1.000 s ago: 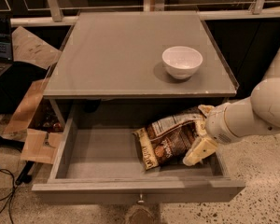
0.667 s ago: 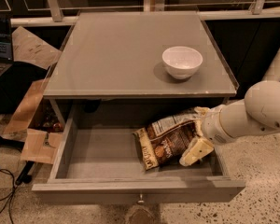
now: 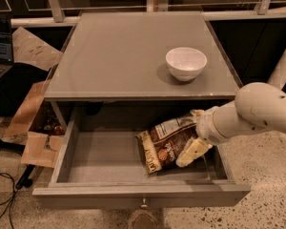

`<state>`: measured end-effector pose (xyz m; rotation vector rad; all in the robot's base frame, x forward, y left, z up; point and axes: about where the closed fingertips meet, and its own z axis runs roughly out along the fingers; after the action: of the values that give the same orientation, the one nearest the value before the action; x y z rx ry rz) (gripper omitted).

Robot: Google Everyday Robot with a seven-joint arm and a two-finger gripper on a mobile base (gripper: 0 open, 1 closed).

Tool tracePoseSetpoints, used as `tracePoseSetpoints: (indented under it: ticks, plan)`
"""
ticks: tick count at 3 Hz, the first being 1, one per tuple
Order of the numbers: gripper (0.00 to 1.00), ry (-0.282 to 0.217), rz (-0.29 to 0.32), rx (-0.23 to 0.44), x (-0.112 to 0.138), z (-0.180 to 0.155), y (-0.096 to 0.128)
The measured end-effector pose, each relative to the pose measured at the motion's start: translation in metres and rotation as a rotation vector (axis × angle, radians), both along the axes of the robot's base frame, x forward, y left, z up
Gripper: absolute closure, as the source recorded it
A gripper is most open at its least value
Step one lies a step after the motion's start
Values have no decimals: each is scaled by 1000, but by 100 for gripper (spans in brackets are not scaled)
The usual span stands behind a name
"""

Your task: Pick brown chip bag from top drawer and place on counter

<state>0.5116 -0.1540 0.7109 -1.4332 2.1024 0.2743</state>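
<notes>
Reaching in from the right, the white arm (image 3: pixel 257 111) has its gripper (image 3: pixel 194 140) down inside the open top drawer (image 3: pixel 100 159), close to the drawer's right wall and just below the front edge of the counter (image 3: pixel 124 51). The gripper is right at the right end of the brown chip bag (image 3: pixel 164 142), touching it; it is open and has not closed on the bag. The bag lies tilted in the right half of the drawer, its label end towards the back and its cream-edged end nearer the drawer front. Up on the counter, a white bowl (image 3: pixel 186 63) stands upright near the right edge. A small metal knob (image 3: pixel 143 205) sits at the middle of the drawer front. Cardboard boxes (image 3: pixel 33 123) stand on the floor past the left edge.
</notes>
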Motion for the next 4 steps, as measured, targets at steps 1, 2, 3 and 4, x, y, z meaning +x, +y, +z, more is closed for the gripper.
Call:
tracePoseSetpoints:
  ticks: [1, 2, 3, 4]
  plan:
    - [0, 18, -1, -8, 7, -14, 2]
    - [0, 53, -6, -22, 9, -31, 0]
    - [0, 92, -17, -35, 6, -48, -5]
    - [0, 121, -22, -42, 1, -60, -8]
